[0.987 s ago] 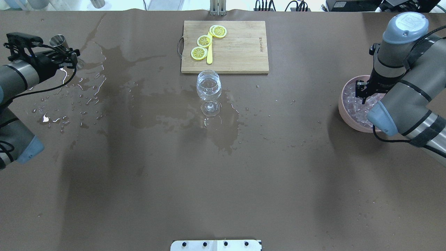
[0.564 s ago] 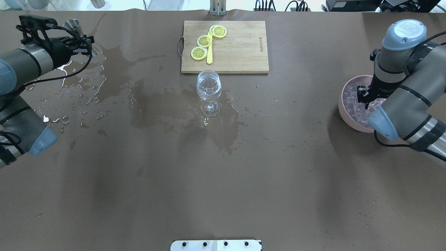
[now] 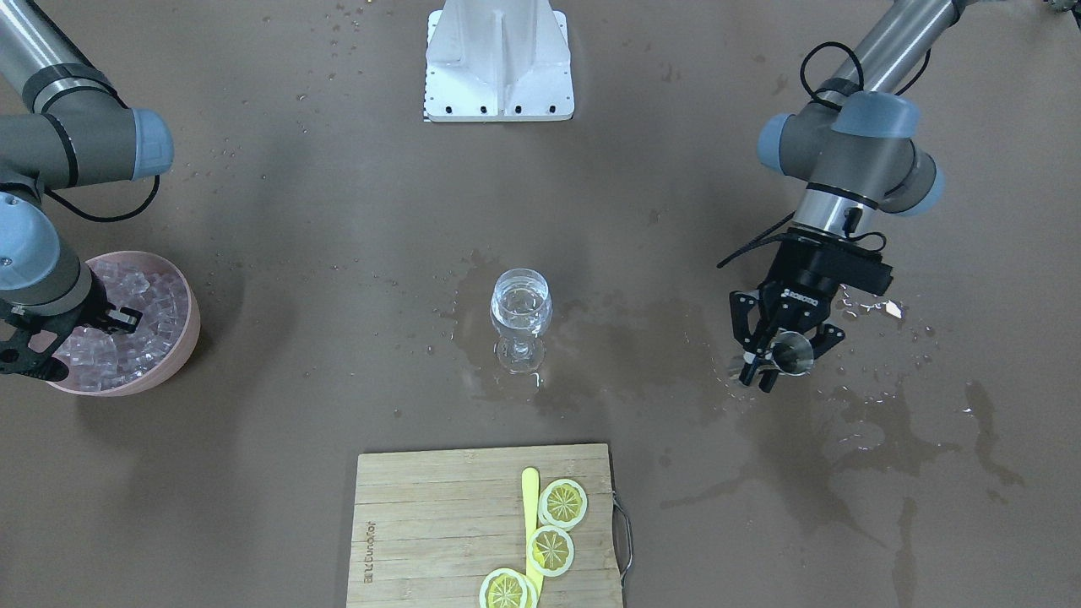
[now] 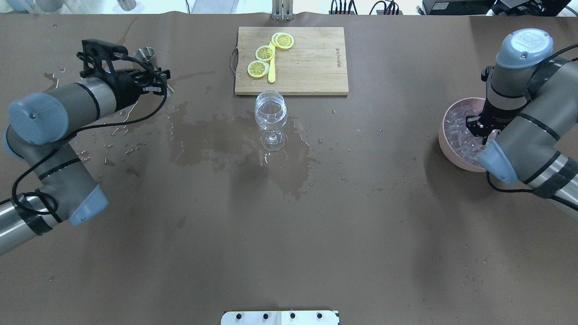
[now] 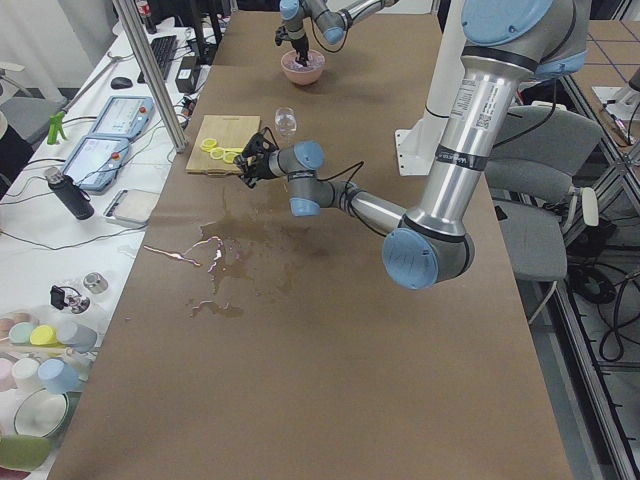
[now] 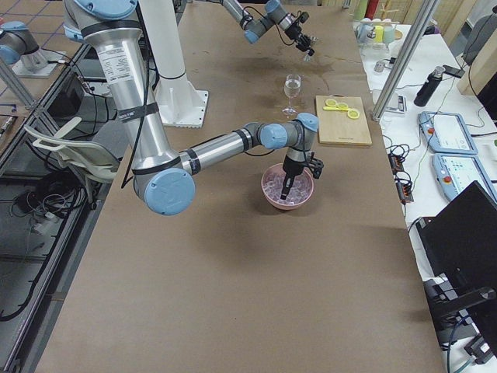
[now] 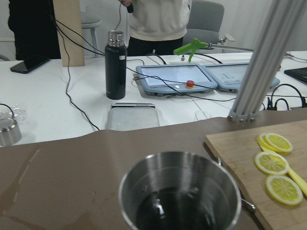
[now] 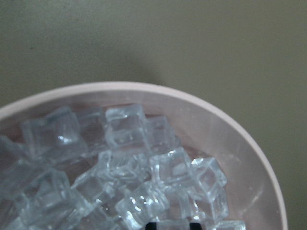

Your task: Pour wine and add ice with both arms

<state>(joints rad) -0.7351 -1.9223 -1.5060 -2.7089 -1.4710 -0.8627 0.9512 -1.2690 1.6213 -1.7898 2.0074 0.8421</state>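
Left gripper (image 3: 787, 358) swung its cup (image 7: 180, 191) inward; right gripper (image 4: 478, 131) tips show against the ice.

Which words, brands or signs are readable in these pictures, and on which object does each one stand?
"ROBOTIQ": small white letters on the body of the left gripper, which holds a metal cup.
"UR": logo on a blue joint cap of the right arm.
Cutting board: a printed brand mark, too blurred to read.

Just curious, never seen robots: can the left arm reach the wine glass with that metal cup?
Probably yes: only bare, wet table lies between the left pincer, shut on its cup, and the wine glass.
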